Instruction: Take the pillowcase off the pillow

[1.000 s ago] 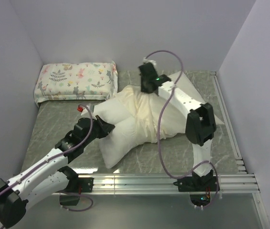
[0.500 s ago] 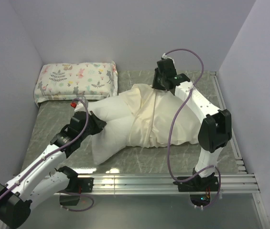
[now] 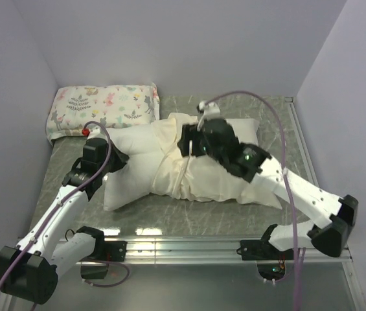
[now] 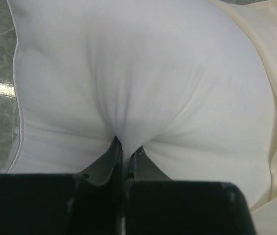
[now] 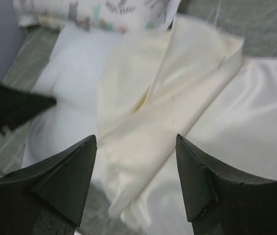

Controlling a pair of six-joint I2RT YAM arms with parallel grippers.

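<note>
Left arm stretches low over the bench [image 3: 189, 210], left pincer [image 4: 124, 149] pinched shut on the pillow [image 4: 128, 73] at its bare white end. Right arm folds across leftward, with the right pincer [image 5: 136, 142] spread wide and apparently hovering above the bunched pillowcase [image 3: 170, 162] mid-pillow.

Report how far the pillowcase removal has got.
Partly done: the pillow is bare at its left end. In hand: the left gripper is shut on that end; the right gripper hangs open over the bunched pillowcase. Left: sliding the case off the covered right part.
</note>
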